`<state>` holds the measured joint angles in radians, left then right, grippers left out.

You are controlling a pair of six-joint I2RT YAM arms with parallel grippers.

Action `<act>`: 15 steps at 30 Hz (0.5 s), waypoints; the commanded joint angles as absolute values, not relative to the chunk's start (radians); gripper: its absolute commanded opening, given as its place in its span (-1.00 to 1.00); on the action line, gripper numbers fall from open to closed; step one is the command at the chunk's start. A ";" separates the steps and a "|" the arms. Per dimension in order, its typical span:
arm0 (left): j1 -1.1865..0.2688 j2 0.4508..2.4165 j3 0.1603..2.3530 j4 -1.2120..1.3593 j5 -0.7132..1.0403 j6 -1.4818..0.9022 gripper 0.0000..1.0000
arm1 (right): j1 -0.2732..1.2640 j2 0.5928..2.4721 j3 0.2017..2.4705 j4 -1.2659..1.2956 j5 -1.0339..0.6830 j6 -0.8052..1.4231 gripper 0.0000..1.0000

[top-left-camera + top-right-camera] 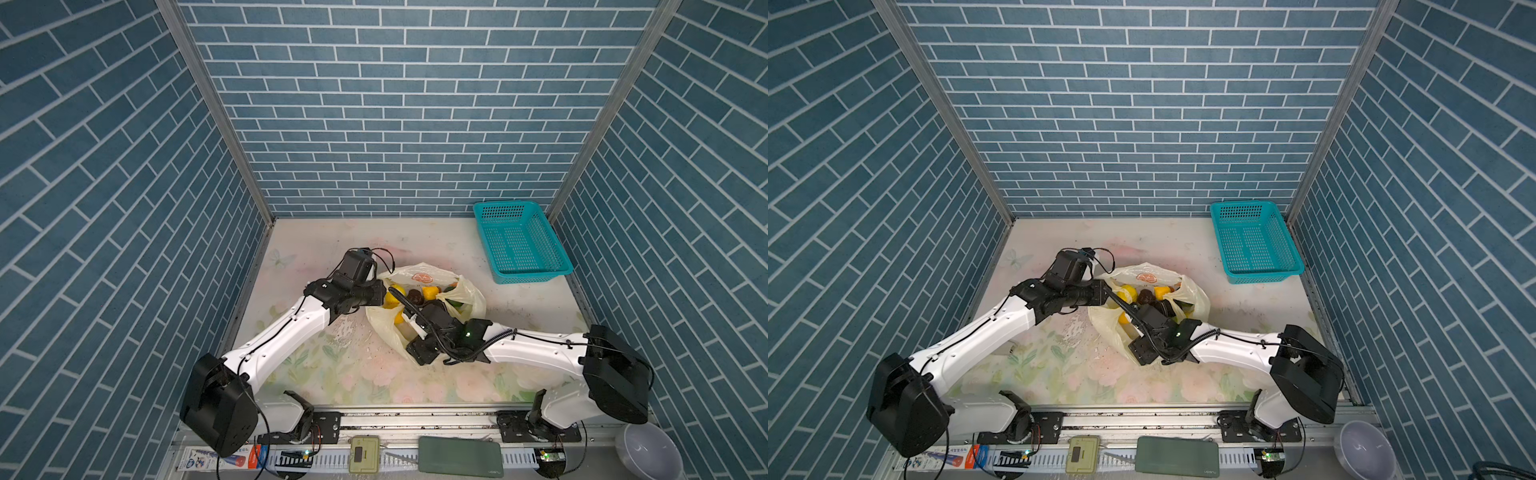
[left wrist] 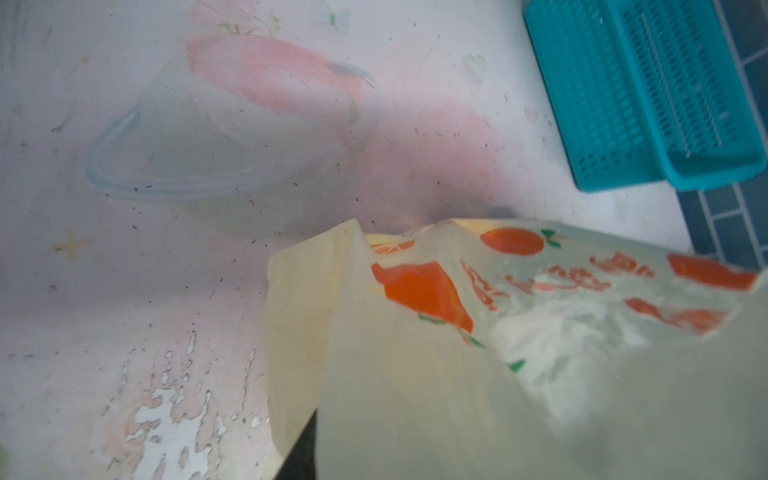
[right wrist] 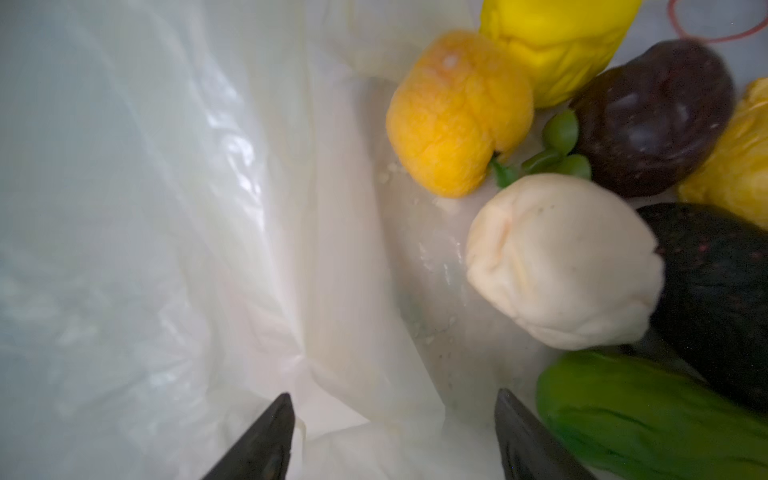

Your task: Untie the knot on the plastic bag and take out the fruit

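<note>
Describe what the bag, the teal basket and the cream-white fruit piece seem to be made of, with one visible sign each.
The plastic bag looks like thin film, translucent and glossy: it crinkles and catches highlights. The teal basket looks like rigid moulded plastic, smooth: regular rows of holes. The cream-white fruit is probably soft foam or rubber, matte: its surface is creased and dented.
</note>
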<state>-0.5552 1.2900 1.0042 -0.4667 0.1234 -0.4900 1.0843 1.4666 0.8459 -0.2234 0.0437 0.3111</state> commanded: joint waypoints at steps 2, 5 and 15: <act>-0.559 1.238 0.977 -0.470 0.172 -0.495 0.41 | 1.054 1.425 0.866 -0.191 0.005 0.352 0.52; -0.564 1.240 0.966 -0.458 0.207 -0.521 0.53 | 1.041 1.421 0.873 -0.176 0.003 0.364 0.52; -0.610 1.320 0.950 -0.463 0.140 -0.592 -0.03 | 1.029 1.430 0.878 -0.153 0.001 0.385 0.51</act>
<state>-0.6048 1.3041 0.9569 -0.4572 0.1726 -0.5652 1.0328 1.4414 0.8474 -0.1699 0.0071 0.3447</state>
